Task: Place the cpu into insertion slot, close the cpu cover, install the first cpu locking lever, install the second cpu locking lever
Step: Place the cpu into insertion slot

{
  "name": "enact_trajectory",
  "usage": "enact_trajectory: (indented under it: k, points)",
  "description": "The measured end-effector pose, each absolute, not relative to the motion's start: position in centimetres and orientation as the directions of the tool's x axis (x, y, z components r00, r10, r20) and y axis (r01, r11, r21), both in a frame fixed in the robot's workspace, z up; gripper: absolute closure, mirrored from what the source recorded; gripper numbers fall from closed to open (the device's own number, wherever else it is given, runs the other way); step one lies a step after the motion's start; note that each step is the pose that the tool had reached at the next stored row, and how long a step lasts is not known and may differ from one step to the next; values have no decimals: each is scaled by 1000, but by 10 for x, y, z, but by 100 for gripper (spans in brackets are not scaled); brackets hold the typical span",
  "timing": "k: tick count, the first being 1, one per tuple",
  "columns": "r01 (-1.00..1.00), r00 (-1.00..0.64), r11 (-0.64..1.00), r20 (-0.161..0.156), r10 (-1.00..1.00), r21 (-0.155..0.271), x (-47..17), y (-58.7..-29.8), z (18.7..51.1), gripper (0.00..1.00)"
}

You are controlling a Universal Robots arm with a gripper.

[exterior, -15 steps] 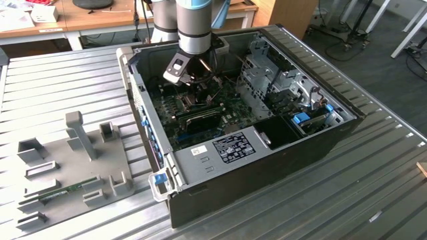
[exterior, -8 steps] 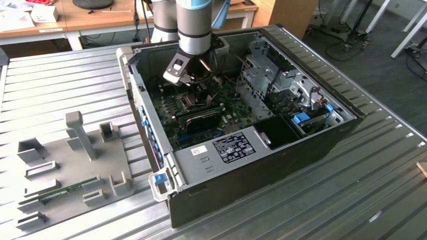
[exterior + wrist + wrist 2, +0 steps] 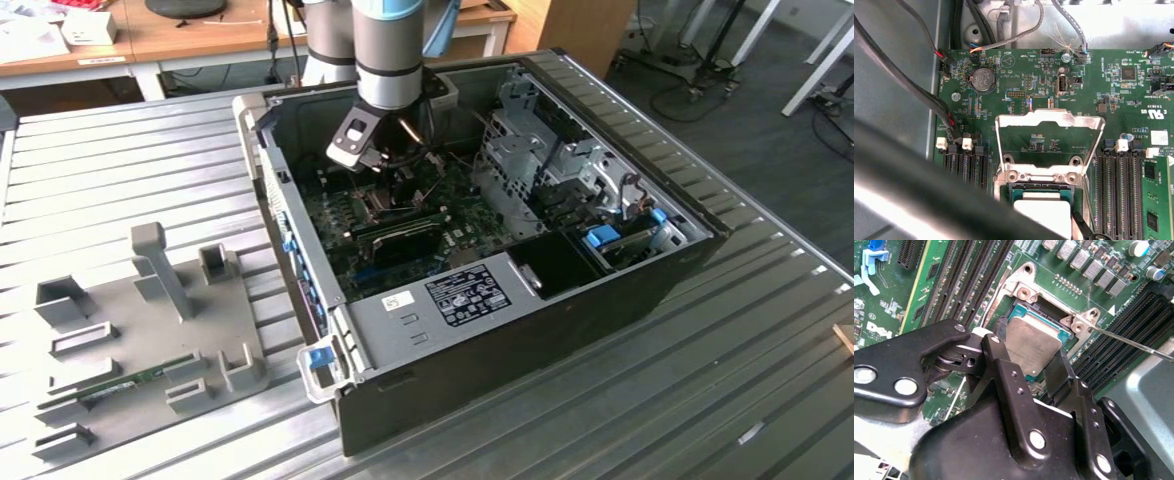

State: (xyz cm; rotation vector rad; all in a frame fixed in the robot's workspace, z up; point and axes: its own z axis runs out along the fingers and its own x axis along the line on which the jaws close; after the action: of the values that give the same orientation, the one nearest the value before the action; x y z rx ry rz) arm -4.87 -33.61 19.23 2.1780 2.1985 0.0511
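Silvery on top with a green border, the cpu sits inside the insertion slot, whose metal rim frames it in both wrist views; the first wrist view shows the chip low within the socket's silvery edge. The black gripper hangs directly over the chip and straddles it, but whether it clamps the chip's sides or merely brackets them I cannot tell. The cpu cover is swung open, away from the socket (bare board shows through its square window). A thin metal lever juts out from one corner of the socket, raised clear of the board. Long black memory slots run on both sides of the socket, and a round coin battery lies on the green motherboard beyond the open cover. In the exterior view the arm reaches down from the upper middle of the frame, with the gripper inside the open computer case. The case lies on a ribbed metal table, and a grey fixture tray lies toward the exterior view's left.
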Motion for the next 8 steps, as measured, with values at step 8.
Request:
enact_trajectory:
  k: [8]
  points:
    - [998,-9,10,-10,1000,56,-49,-336,191,46]
